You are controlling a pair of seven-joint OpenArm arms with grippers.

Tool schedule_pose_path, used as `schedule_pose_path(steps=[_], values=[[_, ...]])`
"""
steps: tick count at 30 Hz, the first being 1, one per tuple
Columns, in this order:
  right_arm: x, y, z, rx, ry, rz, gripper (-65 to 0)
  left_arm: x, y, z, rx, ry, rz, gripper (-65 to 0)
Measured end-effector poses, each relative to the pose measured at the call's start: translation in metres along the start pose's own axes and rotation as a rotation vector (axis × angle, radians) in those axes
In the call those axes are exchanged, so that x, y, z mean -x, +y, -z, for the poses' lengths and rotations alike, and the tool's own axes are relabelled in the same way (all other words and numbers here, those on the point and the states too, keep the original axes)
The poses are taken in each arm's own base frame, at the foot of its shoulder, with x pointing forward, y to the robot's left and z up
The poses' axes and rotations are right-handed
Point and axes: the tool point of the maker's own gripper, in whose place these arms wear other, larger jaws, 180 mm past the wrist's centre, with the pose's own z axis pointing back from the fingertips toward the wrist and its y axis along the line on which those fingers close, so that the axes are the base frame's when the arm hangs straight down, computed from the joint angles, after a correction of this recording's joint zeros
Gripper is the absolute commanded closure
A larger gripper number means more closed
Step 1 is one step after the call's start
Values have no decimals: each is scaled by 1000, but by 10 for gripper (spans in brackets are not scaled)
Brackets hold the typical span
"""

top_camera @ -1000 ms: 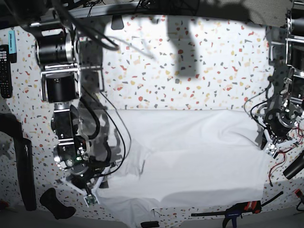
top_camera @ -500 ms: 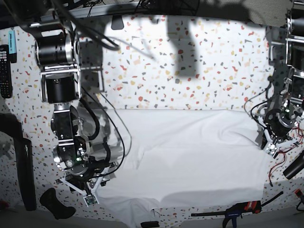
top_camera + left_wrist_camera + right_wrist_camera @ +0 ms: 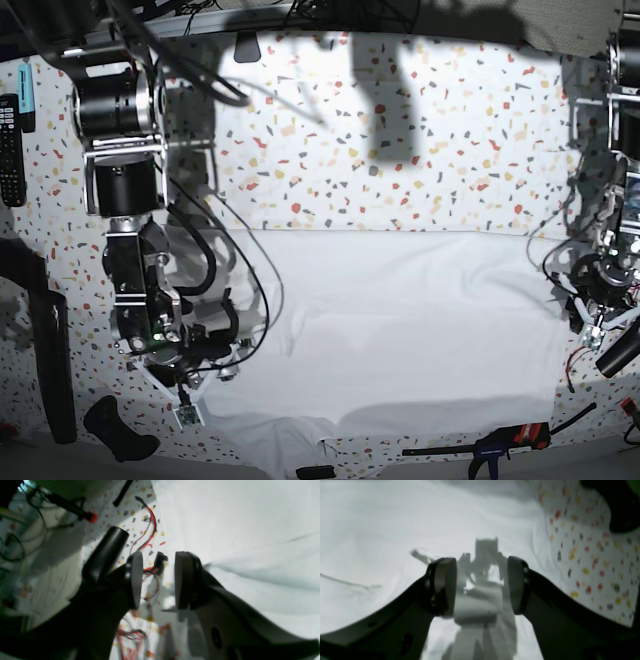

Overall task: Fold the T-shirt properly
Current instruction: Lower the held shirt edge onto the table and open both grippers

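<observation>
T-shirt (image 3: 400,330) lies spread flat on the table (image 3: 420,150), toward 6 o'clock. Left gripper (image 3: 156,580) hangs at its 3 o'clock edge, jaws parted, empty. Right gripper (image 3: 482,585) hovers over its 9 o'clock side, jaws wide, empty.

A speckled terrazzo tabletop (image 3: 420,150) carries a black remote control (image 3: 9,150) at its far left edge and an orange-handled clamp (image 3: 505,440) along its near right edge.
</observation>
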Motion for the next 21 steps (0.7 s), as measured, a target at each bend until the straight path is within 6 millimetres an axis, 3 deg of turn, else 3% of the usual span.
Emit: schedule_pose_path(steps=[5,10,16,21], values=[[16,11,-1,-58,82,-18,-321,7,-29,-2,152,82,-213,-211],[37,17,-1,-72,96,-14,-321,-10,-41,-14,201,-116,-353,-211],[79,32,-4,-98,111,1,-321,24,-80,-28,279,-70,-373,-211],[100,40,-7,-111,115,8,-321,40,-107,-34,313,-49,-322,-211]])
